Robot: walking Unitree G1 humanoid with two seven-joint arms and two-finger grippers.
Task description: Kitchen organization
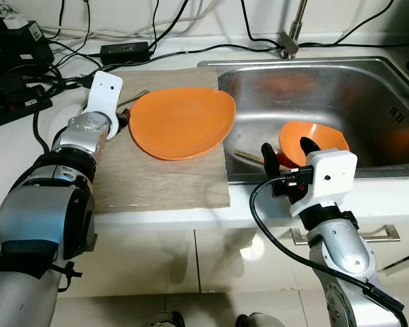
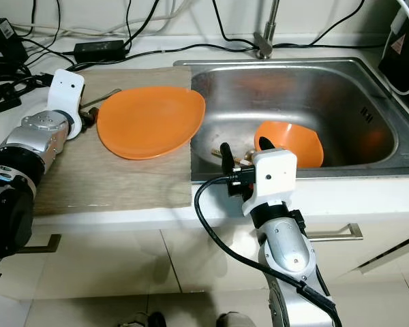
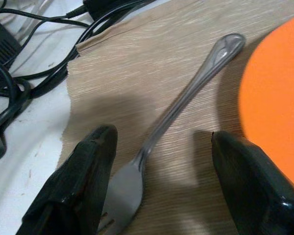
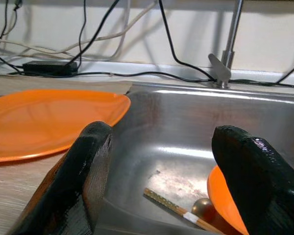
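**Left hand lined up on the fork, plate close alongside**

- Left hand [image 3: 152,186] low over the brown mat [image 1: 157,177] on the table, fingers spread wide, holding nothing. The fork [image 3: 181,107] lies flat on the mat between the two fingers, its handle pointing away toward 1 o'clock in the wrist view.
- Step in hand, as I judge it: picking up the fork. To do it well, drop straight down, close across the narrow neck just above the tines, and lift level. The metal is thin and flat on the mat, so a shallow pinch may slip.
- In the way: the orange plate [image 1: 180,122] sits just beside the fork at the hand's 3 o'clock; that finger could nudge its rim. Black cables [image 1: 27,82] crowd the table at 9 to 11 o'clock.
- Right hand [image 1: 286,153] hangs over the front rim of the sink [image 1: 327,82], wide open and empty. Below it in the basin: an orange bowl [image 1: 320,139], chopsticks [image 4: 179,210]. Tap [image 1: 293,34] at 12 o'clock.
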